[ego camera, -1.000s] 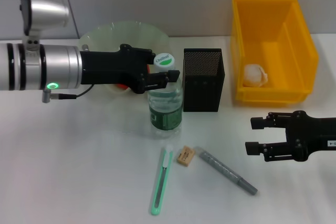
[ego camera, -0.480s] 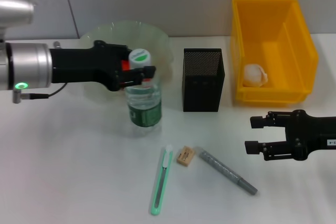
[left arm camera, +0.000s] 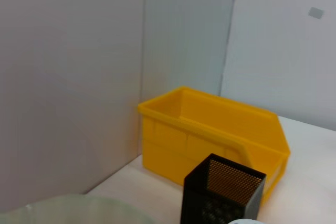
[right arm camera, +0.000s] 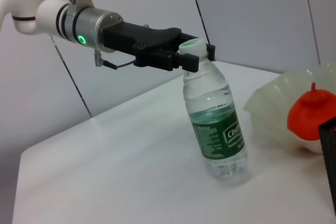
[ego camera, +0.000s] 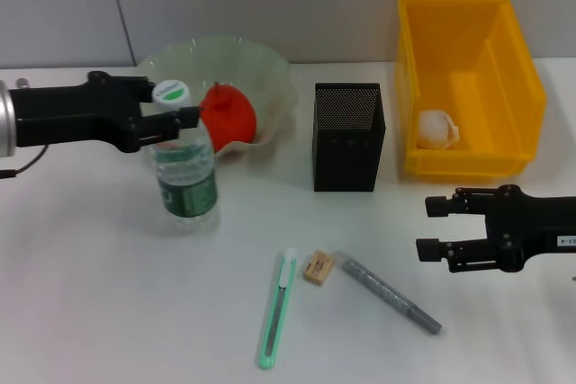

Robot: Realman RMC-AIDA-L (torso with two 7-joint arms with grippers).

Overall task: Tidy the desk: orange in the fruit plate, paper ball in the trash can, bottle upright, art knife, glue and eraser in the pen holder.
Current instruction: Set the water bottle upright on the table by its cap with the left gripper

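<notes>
Your left gripper [ego camera: 171,120] is sliding the upright bottle [ego camera: 184,168] leftward, clamped on its neck, uncovering the plated orange [ego camera: 229,114]; knife [ego camera: 277,308], glue [ego camera: 390,293], eraser [ego camera: 318,267] are waiting.

Left arm is getting cut off at the head view's left edge. The left end effector [ego camera: 171,119] is covering the bottle [ego camera: 184,173] neck, but the grip itself is visible. In the left wrist view, the fruit plate [left arm camera: 73,209] and pen holder [left arm camera: 221,194] are running off the frame. The right wrist view is clipping the orange [right arm camera: 311,114].
</notes>
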